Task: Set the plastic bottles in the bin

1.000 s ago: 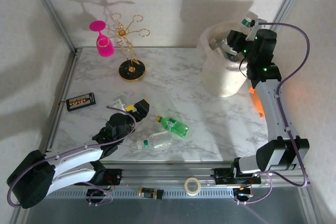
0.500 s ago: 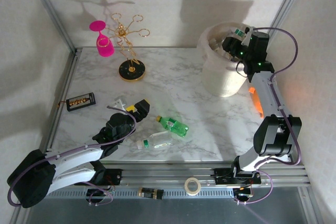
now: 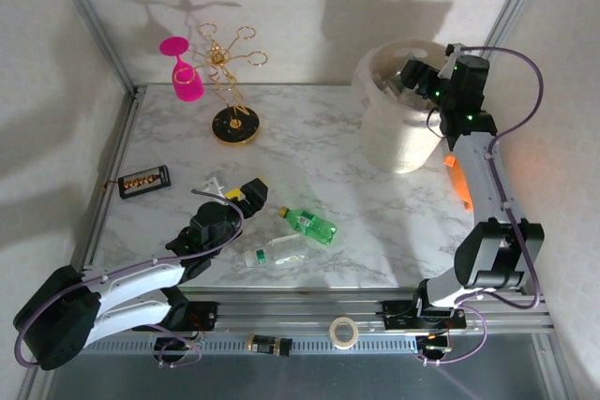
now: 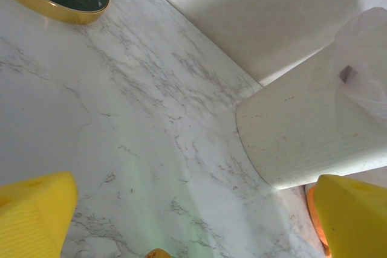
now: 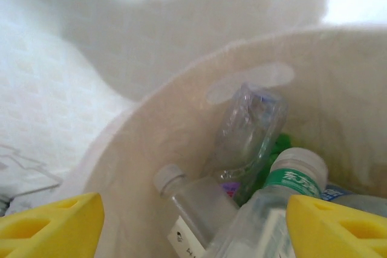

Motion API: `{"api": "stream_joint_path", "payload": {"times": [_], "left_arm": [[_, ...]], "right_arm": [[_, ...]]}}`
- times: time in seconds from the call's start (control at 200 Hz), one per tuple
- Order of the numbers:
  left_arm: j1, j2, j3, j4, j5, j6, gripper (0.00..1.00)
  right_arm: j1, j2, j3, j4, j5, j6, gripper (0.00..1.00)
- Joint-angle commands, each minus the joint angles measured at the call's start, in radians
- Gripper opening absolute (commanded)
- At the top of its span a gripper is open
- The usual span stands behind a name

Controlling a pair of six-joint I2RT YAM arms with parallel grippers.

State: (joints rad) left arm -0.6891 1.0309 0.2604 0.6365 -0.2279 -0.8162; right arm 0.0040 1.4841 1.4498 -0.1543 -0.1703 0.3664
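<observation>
The bin point(image 3: 398, 133) is a cream-white bucket at the back right of the marble table. My right gripper point(image 3: 413, 76) hangs over its mouth, open, its yellow fingers point(image 5: 51, 225) spread wide. In the right wrist view, several clear plastic bottles point(image 5: 248, 137) lie inside the bin point(image 5: 151, 149). A white-capped one with a green label point(image 5: 284, 200) sits just below the right gripper point(image 5: 193, 225), free of the left finger. Two bottles lie on the table near the front: a green one point(image 3: 310, 223) and a clear one point(image 3: 278, 252). My left gripper point(image 3: 240, 196) is open and empty beside them.
A pink wine glass point(image 3: 186, 72) hangs on a gold rack point(image 3: 232, 110) at the back left. A small black studded box point(image 3: 143, 181) lies at the left edge. An orange figure point(image 3: 457, 185) sits right of the bin point(image 4: 302, 131). A tape roll point(image 3: 343, 332) rests on the front rail.
My right gripper came down from above the bin's rim to its mouth and opened. The white-capped bottle it held has left the jaws. The left arm stayed still.
</observation>
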Motion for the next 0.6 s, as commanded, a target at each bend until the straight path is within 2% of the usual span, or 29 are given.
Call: {"api": "stream_joint_path", "payload": {"times": [0.0,0.23,0.396,0.596], "left_arm": [[0.01,0.01,0.018,0.02,-0.006,-0.004,1.0],[0.013,0.021,0.04,0.003,-0.027,-0.004,1.0],[0.029,0.018,0.046,-0.022,-0.048,-0.024,1.0],[0.077,-0.004,0.045,-0.066,-0.051,-0.063,1.0]], "right_arm": [[-0.006,-0.102,-0.007,0.038,0.023,-0.025,0.79],[0.026,-0.226,-0.109,0.103,-0.183,-0.021,0.76],[0.183,-0.294,-0.201,0.119,-0.211,-0.087,0.75],[0.38,-0.299,-0.288,0.088,-0.207,-0.124,0.74]]}}
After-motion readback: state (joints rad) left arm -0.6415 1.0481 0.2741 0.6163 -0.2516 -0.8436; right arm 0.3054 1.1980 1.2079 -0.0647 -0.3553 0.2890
